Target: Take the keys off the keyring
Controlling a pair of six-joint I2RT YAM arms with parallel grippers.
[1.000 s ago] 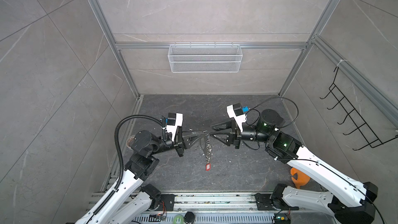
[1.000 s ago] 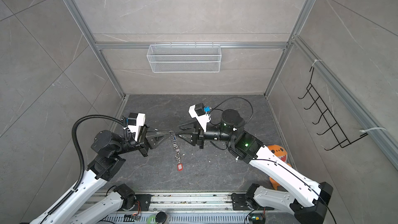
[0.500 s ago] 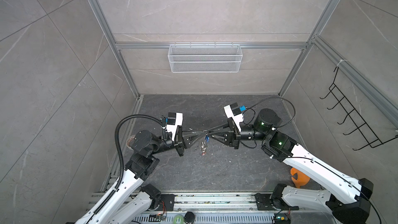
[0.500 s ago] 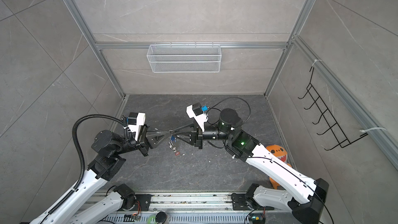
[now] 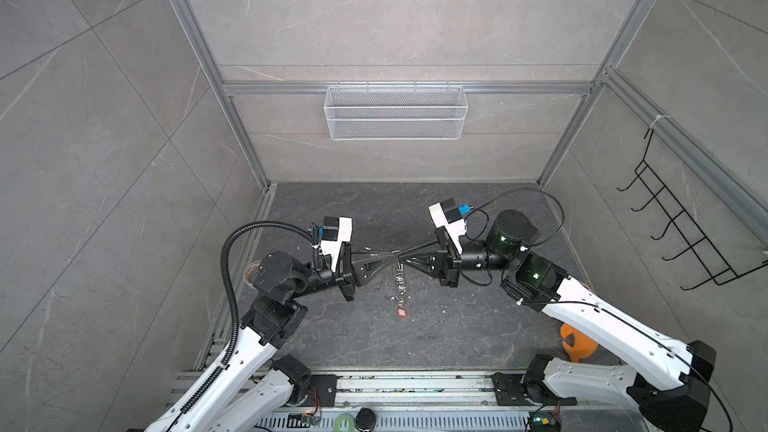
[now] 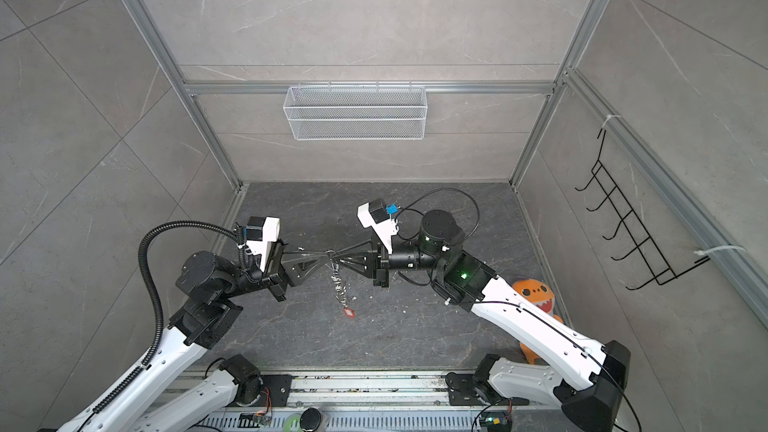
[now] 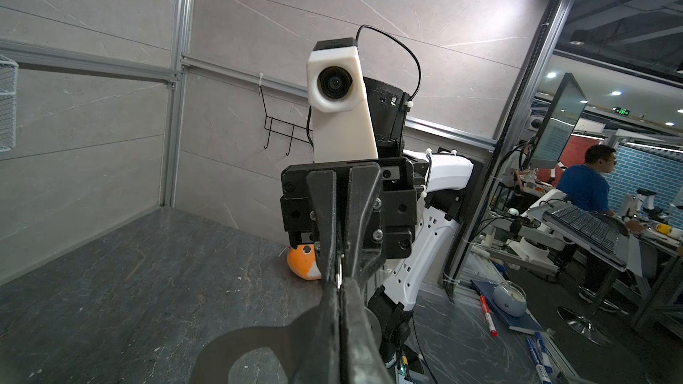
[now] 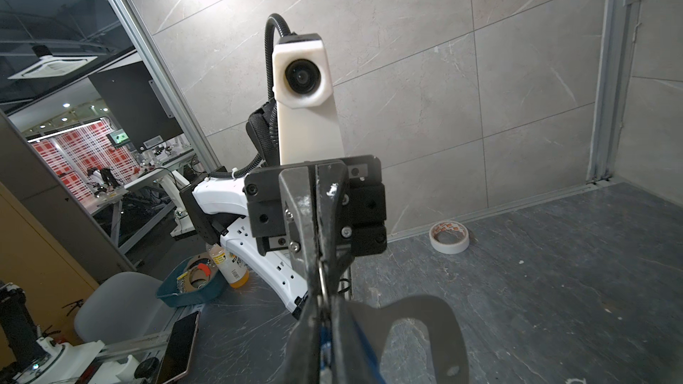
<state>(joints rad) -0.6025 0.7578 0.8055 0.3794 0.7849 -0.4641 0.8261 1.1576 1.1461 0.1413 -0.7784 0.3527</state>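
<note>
Now right gripper (image 5: 408, 261), earlier open, clamps the keyring (image 5: 400, 284) opposite left gripper (image 5: 392, 256), also clenching it; red key (image 5: 401, 312) dangles beneath.

Pretty clearly a robotics lab: grey tiled test booth (image 5: 395, 14) on silver aluminium framing (image 5: 399, 88), plus a black monitor (image 7: 560, 120) and a blue-shirted man (image 7: 585, 188) outside.

At the tabletop's (image 5: 374, 209) centre the left hand (image 5: 394, 255), reaching from 9 o'clock, and the right hand (image 5: 406, 258), from 3 o'clock, meet tip to tip on the keyring (image 5: 400, 280). It hangs toward 6 o'clock, a key (image 5: 401, 312) lowest. A toy (image 6: 536, 297) stands at 4 o'clock, a tape roll (image 8: 449, 238) at 9 by the wall, and a wire basket (image 5: 395, 114) on the wall at 12.
</note>
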